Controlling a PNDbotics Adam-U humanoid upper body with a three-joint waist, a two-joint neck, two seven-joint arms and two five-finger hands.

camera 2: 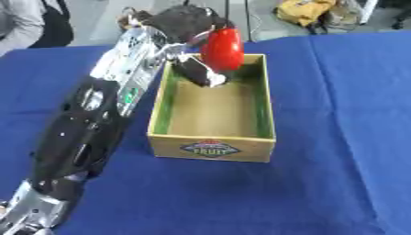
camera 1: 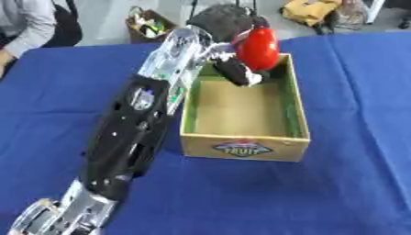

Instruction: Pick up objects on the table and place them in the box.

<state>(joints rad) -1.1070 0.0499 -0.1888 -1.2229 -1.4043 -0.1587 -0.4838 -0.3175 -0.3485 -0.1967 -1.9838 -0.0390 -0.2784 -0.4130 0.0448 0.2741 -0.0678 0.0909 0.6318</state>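
The left robot hand [camera 1: 229, 23] reaches from the lower left across the blue-covered counter [camera 1: 353, 92] and hangs over the far end of the wooden box [camera 1: 245, 149], its fingers curled round a glossy red object [camera 1: 258, 48] that looks like a pepper or a similar fruit. The red object is held above the box's far rim, tilted slightly, clear of the floor of the box. One dark finger with a pale tip [camera 1: 241, 73] points down into the box's far end. The box has green inner walls, a bare tan floor with nothing lying on it, and a "FRUIT" label [camera 2: 210, 148] on its near wall.
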